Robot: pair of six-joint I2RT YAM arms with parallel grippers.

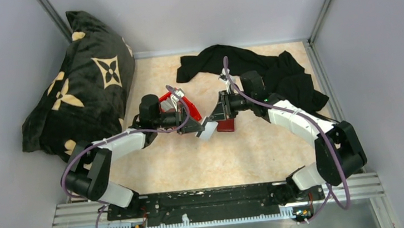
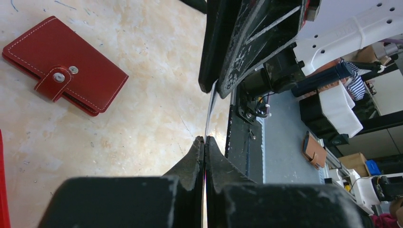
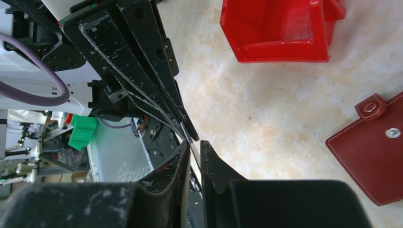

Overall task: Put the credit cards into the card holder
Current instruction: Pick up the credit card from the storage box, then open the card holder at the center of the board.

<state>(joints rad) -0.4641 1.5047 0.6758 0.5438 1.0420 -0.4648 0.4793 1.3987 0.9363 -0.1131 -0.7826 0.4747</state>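
1. The left gripper (image 2: 205, 140) is closed on the edge of a credit card (image 1: 208, 130), which is held above the table (image 1: 215, 163).
2. The right gripper (image 3: 192, 146) is slightly opened, with the same card between its jaws.
3. The card holder (image 2: 71, 71) is laid closed on the table, just beside the right gripper.

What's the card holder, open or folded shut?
Folded shut: the card holder lies flat showing only its red outer cover, no inner pockets. Its snap tab looks unfastened, beside the stud.
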